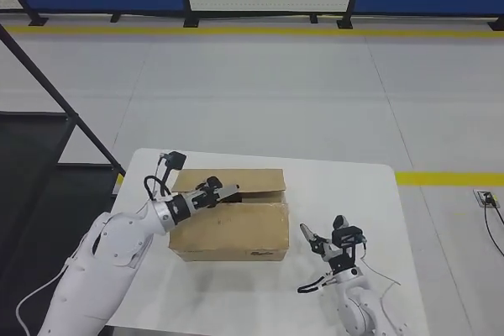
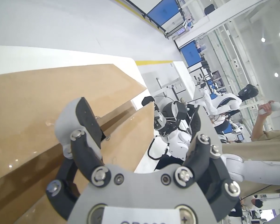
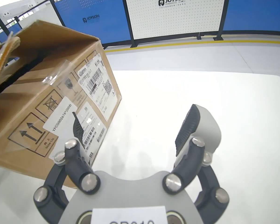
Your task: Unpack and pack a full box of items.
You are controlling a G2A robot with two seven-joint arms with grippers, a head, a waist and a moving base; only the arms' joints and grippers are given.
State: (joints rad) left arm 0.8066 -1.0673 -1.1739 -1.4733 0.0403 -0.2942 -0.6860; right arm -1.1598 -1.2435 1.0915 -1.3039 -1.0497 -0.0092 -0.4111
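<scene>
A brown cardboard box (image 1: 228, 227) stands in the middle of the white table (image 1: 344, 189). Its top flaps are slightly parted, with a dark gap (image 1: 245, 198) along the seam. My left gripper (image 1: 217, 190) is open over that seam. In the left wrist view one finger (image 2: 87, 118) sits in the gap, and the edge of a flap (image 2: 135, 136) rises between the two fingers of the left gripper (image 2: 142, 114). My right gripper (image 1: 323, 242) hangs open and holds nothing beside the box's right end. The right gripper (image 3: 133, 123) faces the labelled side of the box (image 3: 60, 99).
Bare table top lies to the right of the box and behind it. A black frame (image 1: 59, 109) stands off the table's left corner. Blue and white fence panels (image 3: 172, 8) close the floor beyond. A person (image 2: 268, 138) stands in the room behind.
</scene>
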